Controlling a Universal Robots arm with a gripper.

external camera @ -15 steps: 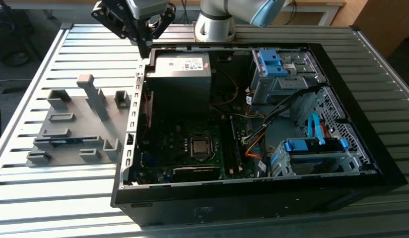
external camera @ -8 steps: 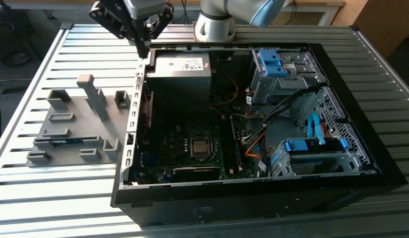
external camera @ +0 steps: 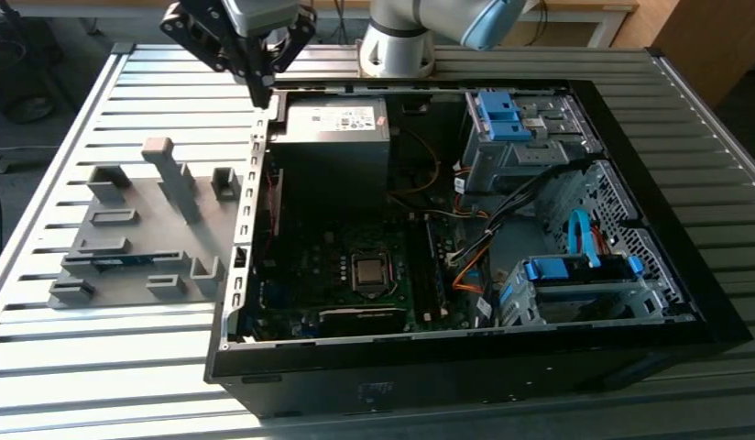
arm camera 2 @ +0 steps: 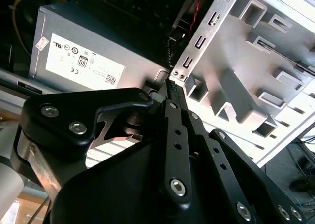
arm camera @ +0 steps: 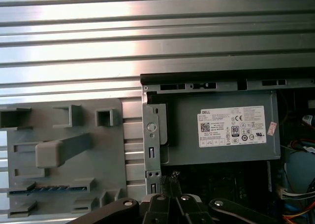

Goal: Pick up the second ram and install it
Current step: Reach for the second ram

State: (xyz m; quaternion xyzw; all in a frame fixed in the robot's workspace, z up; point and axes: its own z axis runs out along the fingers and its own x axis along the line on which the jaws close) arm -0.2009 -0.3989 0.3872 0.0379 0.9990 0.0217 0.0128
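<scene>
The slatted metal counter (external camera: pixel 133 367) carries an open computer case (external camera: pixel 475 380), with the tool hanging over the case's back corner. The grey power-supply box (external camera: pixel 334 124) sits just under and beside the tool's tips, on the inner side of the case's side wall. On the outer side of that wall, a grey fixture plate (external camera: pixel 139 234) with blocks and slots lies flat on the counter, lower than the tool and off towards the exterior view's left. The tool (external camera: pixel 265 92) points down with its tips drawn together to a narrow point right above the case's edge. Nothing is gripped between them in the exterior view or the second wrist view. The second ram (external camera: pixel 118 261), a thin blue strip, lies in a slot of the fixture well apart from the tool, as the first wrist view also shows (arm camera: pixel 49 188). Judging by this, neither the pick-up nor the installation is done yet, so the whole task remains.
</scene>
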